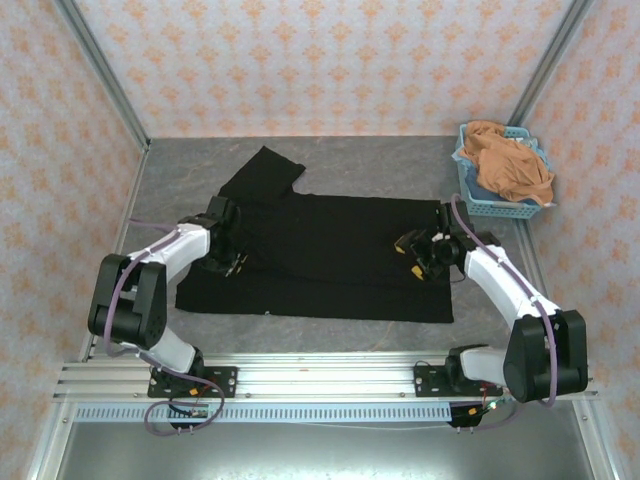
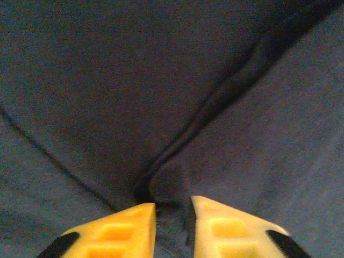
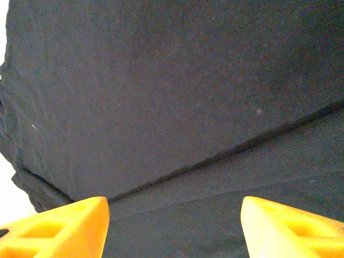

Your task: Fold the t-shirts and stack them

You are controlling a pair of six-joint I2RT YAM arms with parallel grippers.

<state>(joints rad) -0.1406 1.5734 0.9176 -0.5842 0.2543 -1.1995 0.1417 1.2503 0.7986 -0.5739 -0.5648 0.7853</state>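
The black t-shirt (image 1: 330, 250) lies spread on the table, plain side up, folded lengthwise, with one sleeve sticking out toward the back left. My left gripper (image 1: 235, 262) presses on its left part and is shut on a puckered ridge of the black cloth (image 2: 161, 177), which is pinched between the yellow fingertips (image 2: 134, 226). My right gripper (image 1: 412, 258) sits at the shirt's right end, open wide, with its fingertips (image 3: 70, 220) just above a folded edge (image 3: 226, 153). The orange-tan t-shirt (image 1: 510, 160) lies crumpled in the basket.
The light-blue lattice basket (image 1: 495, 208) stands at the back right corner of the table, close to my right arm. Bare grey tabletop (image 1: 400, 160) lies behind the shirt. Patterned walls close in the sides and back.
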